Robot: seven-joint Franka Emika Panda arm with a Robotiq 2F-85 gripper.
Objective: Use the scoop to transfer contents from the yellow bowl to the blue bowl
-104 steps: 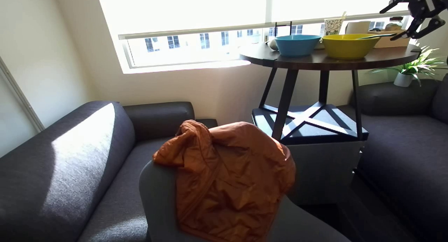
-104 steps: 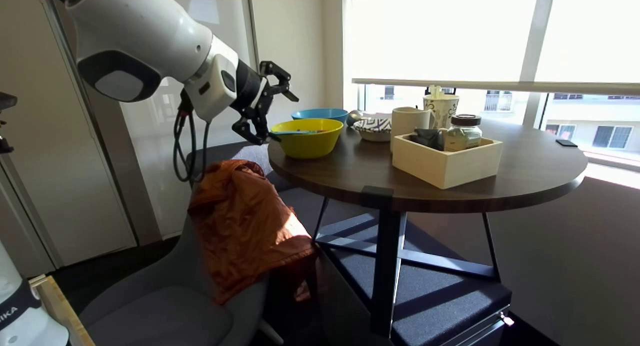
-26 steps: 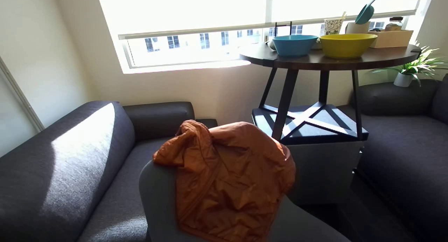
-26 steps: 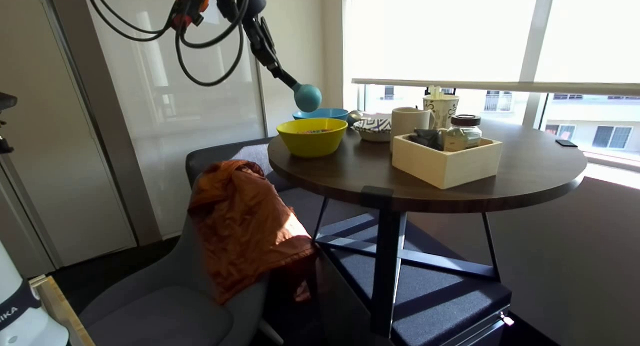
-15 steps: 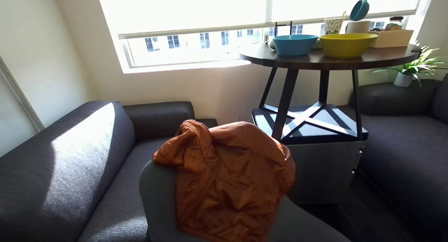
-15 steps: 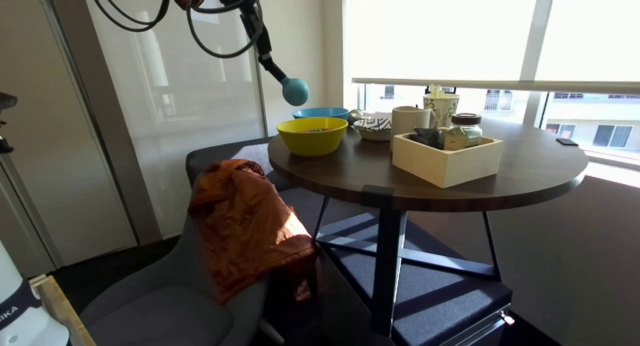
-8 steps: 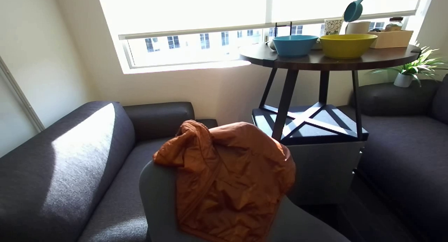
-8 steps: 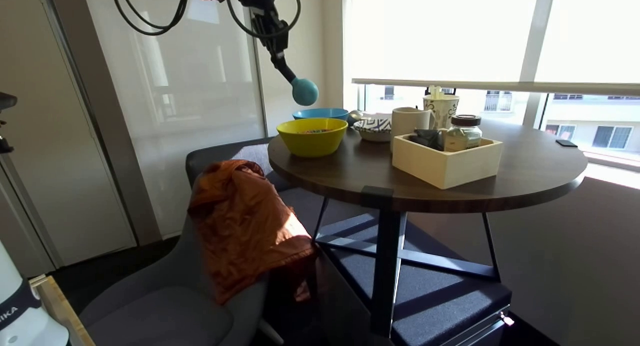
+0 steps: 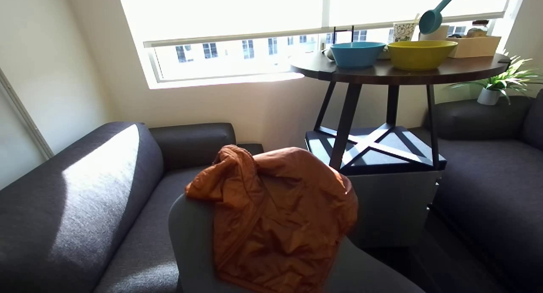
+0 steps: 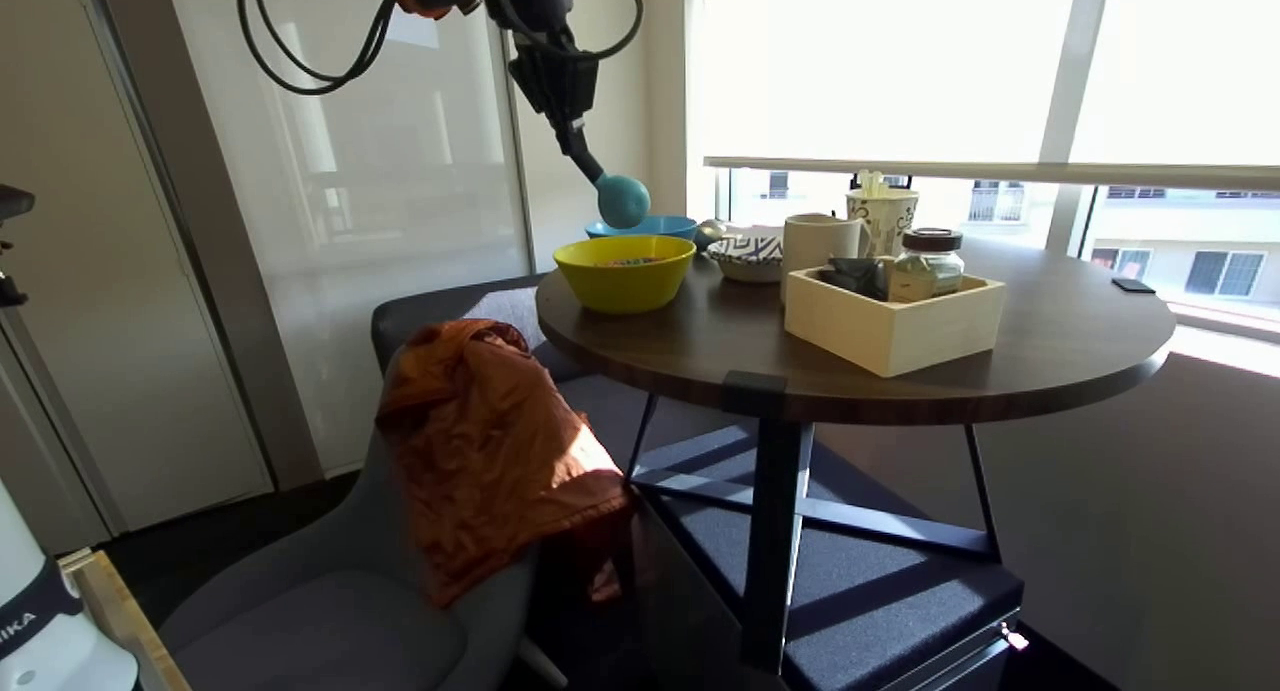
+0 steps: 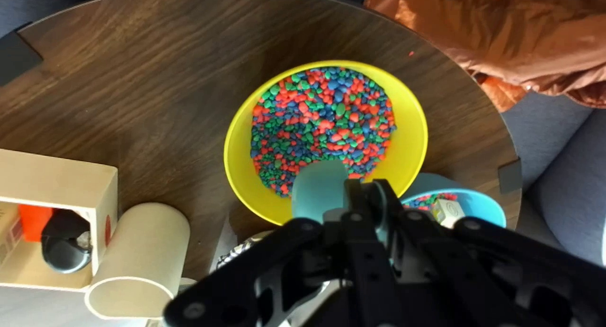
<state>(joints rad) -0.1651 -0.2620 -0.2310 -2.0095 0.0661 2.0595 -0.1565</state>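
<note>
My gripper (image 11: 367, 185) is shut on the handle of the teal scoop (image 11: 318, 190). Seen in both exterior views, the scoop (image 9: 431, 21) hangs above the yellow bowl (image 9: 422, 56), apart from it. Its cup is tilted sideways, with the rounded back showing in an exterior view (image 10: 623, 202); what it holds I cannot tell. In the wrist view, red, green and blue pebbles (image 11: 326, 114) fill much of the yellow bowl (image 11: 411, 137). Beside it, the blue bowl (image 11: 485, 211) contains some pebbles and a small white box (image 11: 449, 212), partly hidden by my fingers.
On the round table (image 10: 690, 341) stand a pale wooden box (image 10: 890, 326) with a jar (image 10: 928, 261), a mug (image 10: 815, 239), a patterned bowl (image 10: 748, 259) and a decorated cup (image 10: 882, 216). An orange jacket (image 10: 490, 451) hangs over a chair by the table's edge.
Several seconds ago my gripper stood open beside the scoop lying in the yellow bowl; now it holds the scoop raised. Over the last half second the scoop has come down a little.
</note>
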